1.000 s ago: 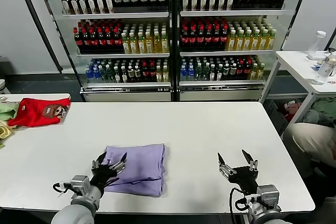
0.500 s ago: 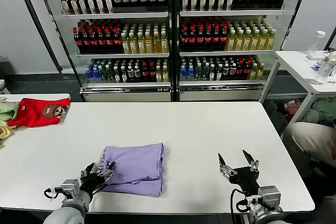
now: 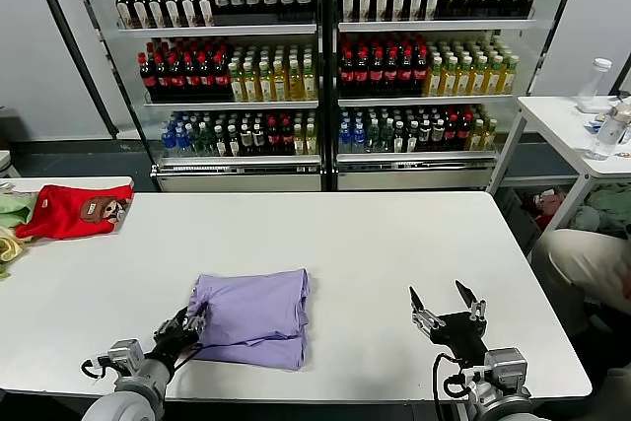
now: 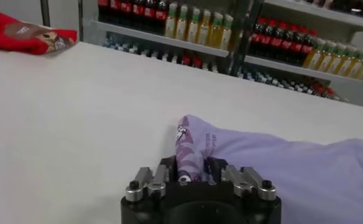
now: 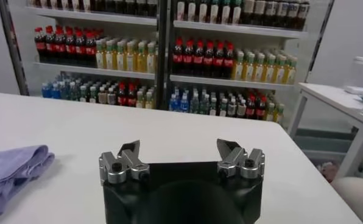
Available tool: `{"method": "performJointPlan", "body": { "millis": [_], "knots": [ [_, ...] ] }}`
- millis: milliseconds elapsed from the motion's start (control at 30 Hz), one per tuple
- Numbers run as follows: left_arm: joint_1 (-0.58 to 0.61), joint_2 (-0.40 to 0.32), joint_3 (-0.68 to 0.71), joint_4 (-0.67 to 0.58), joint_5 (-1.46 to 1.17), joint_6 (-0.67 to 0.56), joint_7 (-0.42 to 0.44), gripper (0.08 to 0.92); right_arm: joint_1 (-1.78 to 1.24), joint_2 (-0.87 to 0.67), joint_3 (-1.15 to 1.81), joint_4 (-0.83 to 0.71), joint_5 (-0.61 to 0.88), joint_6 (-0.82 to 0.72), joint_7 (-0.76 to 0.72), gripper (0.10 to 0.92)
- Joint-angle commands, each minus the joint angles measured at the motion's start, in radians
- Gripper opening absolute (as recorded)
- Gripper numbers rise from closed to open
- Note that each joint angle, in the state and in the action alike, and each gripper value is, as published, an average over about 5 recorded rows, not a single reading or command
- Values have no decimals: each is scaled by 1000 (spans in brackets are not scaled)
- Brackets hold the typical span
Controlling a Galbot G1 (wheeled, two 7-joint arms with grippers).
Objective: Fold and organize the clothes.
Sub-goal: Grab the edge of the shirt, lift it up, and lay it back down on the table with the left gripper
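One purple shirt lies folded into a flat bundle on the white table, near the front edge. Its long side runs left to right. It is plain on top. The left gripper pinches the shirt's left corner, where a small dark print shows. The right gripper hangs wide open over the table, holding nothing.

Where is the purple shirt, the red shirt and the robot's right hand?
Folded lavender cotton T-shirt [image 3: 258,315], head view, top layer's middle.
Red cloth garment [image 3: 67,210], head view, its middle.
Right end effector [image 3: 445,301], head view, between fingertips.
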Motion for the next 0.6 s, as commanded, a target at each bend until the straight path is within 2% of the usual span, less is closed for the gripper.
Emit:
{"method": "performJointPlan", "body": {
  "millis": [33, 167, 300, 467, 600],
  "knots": [
    [3, -3, -9, 13, -36, 7, 6, 356, 1, -1, 2, -3, 2, 2, -1, 823],
    [26, 2, -53, -43, -30, 10, 2, 243, 3, -2, 1, -5, 2, 3, -1, 823],
    [66, 19, -178, -153, -45, 24, -6, 148, 4, -4, 1, -6, 4, 3, -1, 823],
    [87, 69, -402, -243, -75, 95, -12, 136, 10, -7, -4, -11, 7, 4, -1, 823],
    [106, 154, -598, -217, -16, 122, 29, 136, 16, -6, -7, -19, 11, 6, -3, 823]
  ]
}}
